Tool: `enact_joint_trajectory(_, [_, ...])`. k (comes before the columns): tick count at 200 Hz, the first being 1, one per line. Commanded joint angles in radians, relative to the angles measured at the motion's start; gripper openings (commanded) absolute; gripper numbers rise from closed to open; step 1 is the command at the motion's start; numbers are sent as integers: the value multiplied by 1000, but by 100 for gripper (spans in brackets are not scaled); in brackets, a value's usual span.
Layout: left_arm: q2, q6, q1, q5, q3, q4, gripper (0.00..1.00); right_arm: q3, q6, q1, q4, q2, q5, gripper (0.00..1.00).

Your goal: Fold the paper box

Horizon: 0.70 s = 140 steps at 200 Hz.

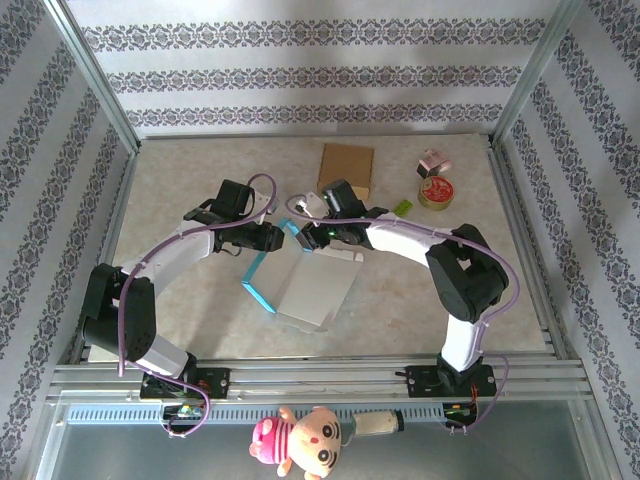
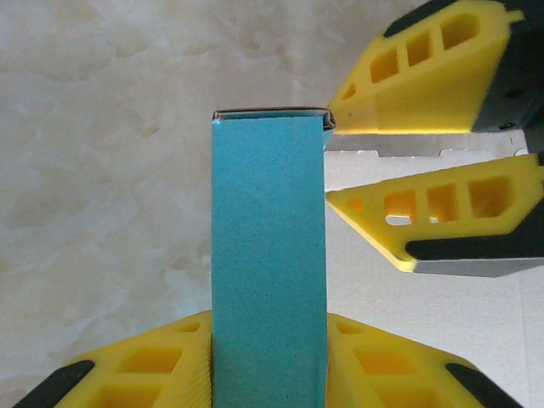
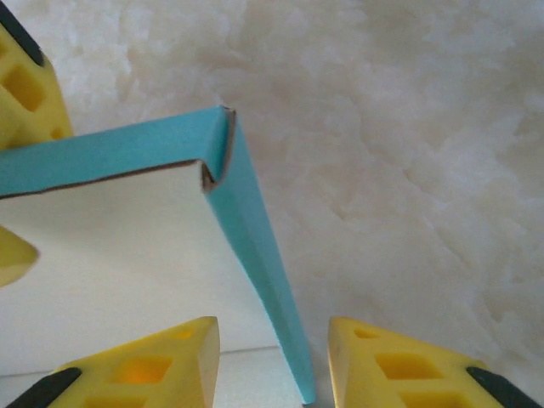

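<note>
Teal paper box (image 2: pixel 268 212) wall upright between left gripper (image 2: pixel 268 327) jaws

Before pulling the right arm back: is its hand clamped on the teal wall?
No, the right hand is open, a gap showing between each finger and the teal wall.

Light was bright, even, diffuse. Paper box (image 2: pixel 269 212) read sharp at the left gripper (image 2: pixel 269 321); tabletop (image 3: pixel 408 170) past the right gripper (image 3: pixel 273 327) looked washed out, slightly soft. Shadows faint.
</note>
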Motion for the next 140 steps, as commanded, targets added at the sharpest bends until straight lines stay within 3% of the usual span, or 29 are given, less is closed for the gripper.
enact_joint_trajectory(1, [-15,7,-15,12,16,11,32,17,-30,-7,13,50,-6,40])
enact_joint_trajectory(27, [-10,2,-15,15,20,10,32,58,-14,6,29,115,-29,29])
enact_joint_trajectory(59, [-25,4,-15,9,17,7,33,66,-44,14,28,125,2,0])
enact_joint_trajectory(84, [-85,-13,-15,5,-3,34,42,57,-126,13,-25,74,33,0])
enact_joint_trajectory(115, [-285,-117,-15,-41,-41,86,72,48,-336,-7,-123,-54,114,0])
enact_joint_trajectory(140, [-537,-208,-7,-184,-104,112,78,100,-569,-49,-265,-162,202,0])
